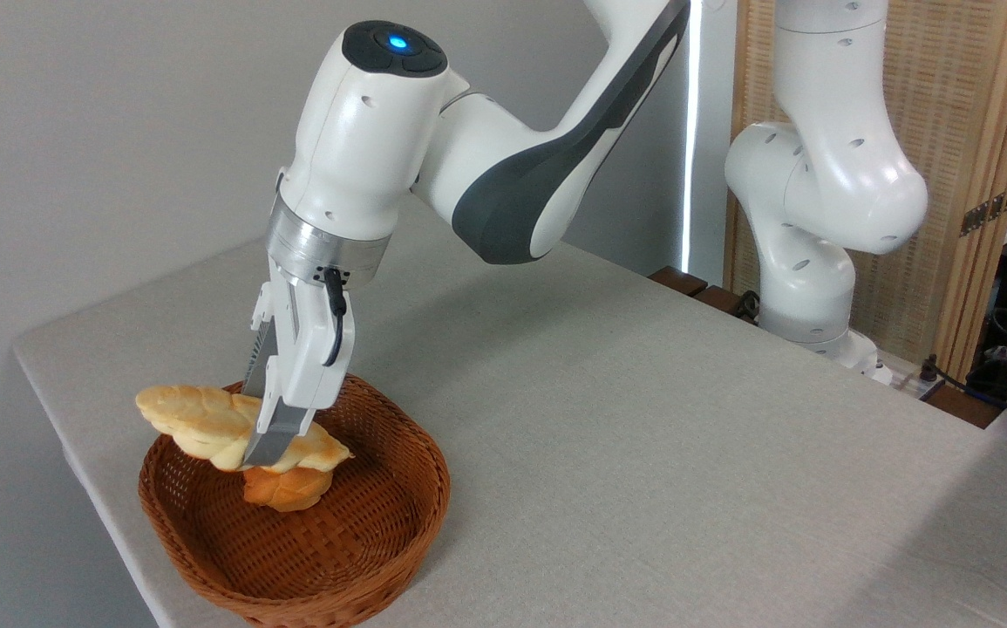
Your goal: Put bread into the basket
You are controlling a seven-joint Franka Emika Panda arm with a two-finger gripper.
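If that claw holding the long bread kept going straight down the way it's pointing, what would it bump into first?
Probably the small orange bun lying in the basket: it sits right beneath the gripper and the bread it holds. Depth is hard to judge, so it might just miss and meet the woven floor.

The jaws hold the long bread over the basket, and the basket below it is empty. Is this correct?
Not quite. The gripper does hold the long bread over the basket, but the basket is not empty: the camera view shows a small orange bun lying inside it.
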